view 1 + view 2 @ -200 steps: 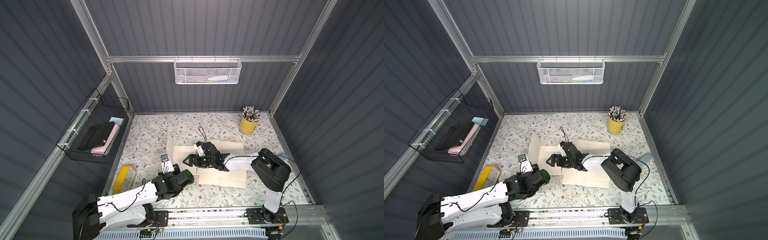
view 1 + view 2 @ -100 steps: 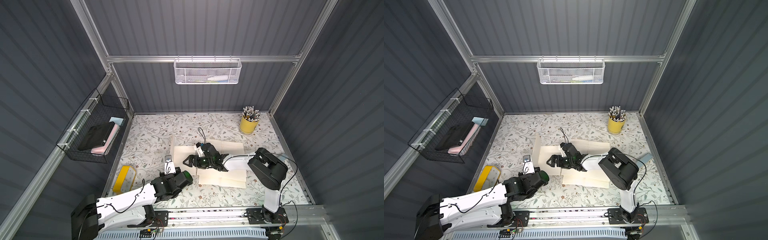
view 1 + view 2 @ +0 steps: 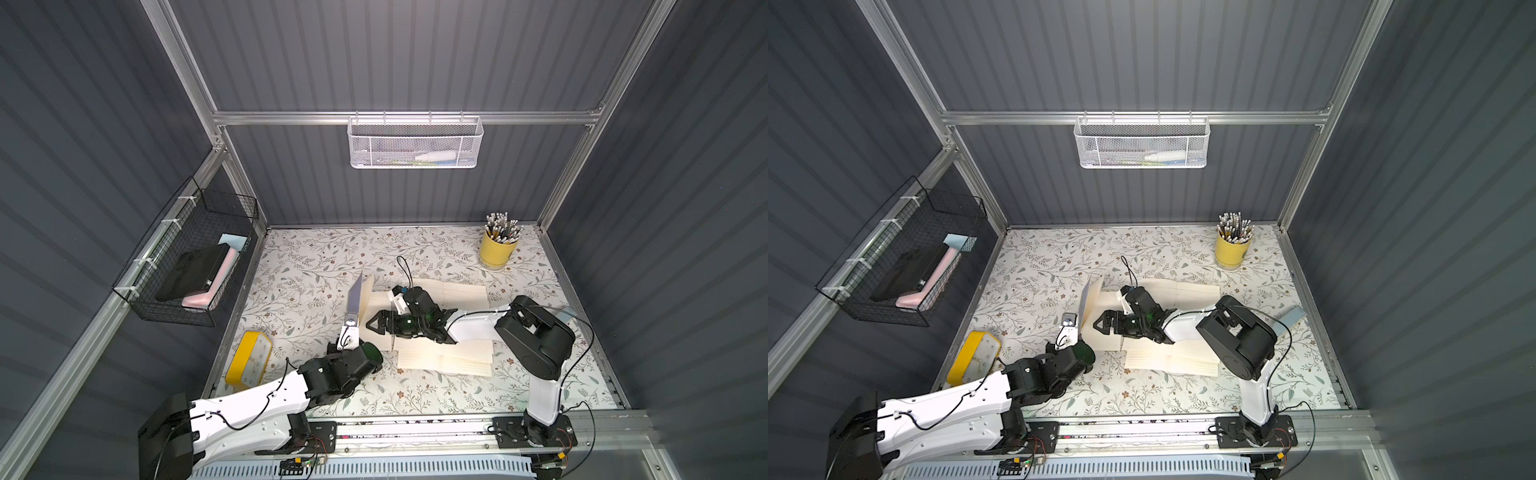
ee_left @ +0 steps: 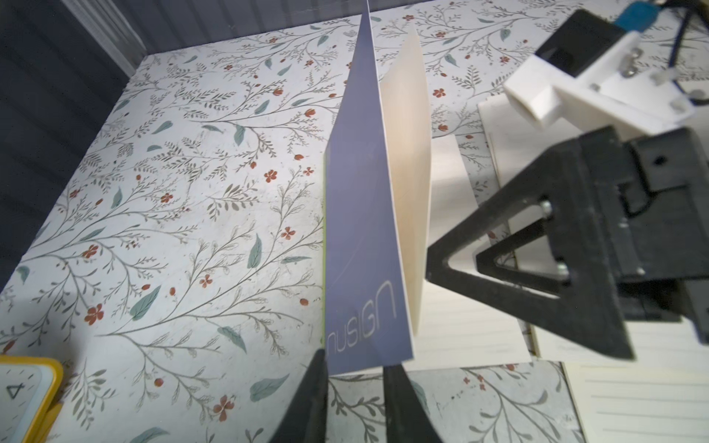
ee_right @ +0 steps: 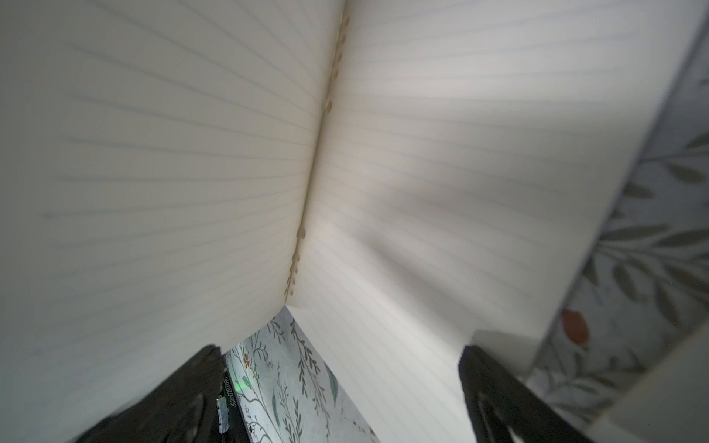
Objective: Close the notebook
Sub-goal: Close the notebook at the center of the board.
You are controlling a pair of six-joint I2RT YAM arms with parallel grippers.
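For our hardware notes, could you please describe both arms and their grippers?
The left arm and right arm have white shells, black joints, thin black cables. The left gripper and right gripper are black; the right's fingers are open triangular frames.

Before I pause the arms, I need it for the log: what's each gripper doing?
Left gripper: open, notebook cover edge between its jaws.
Right gripper: open, holding nothing.
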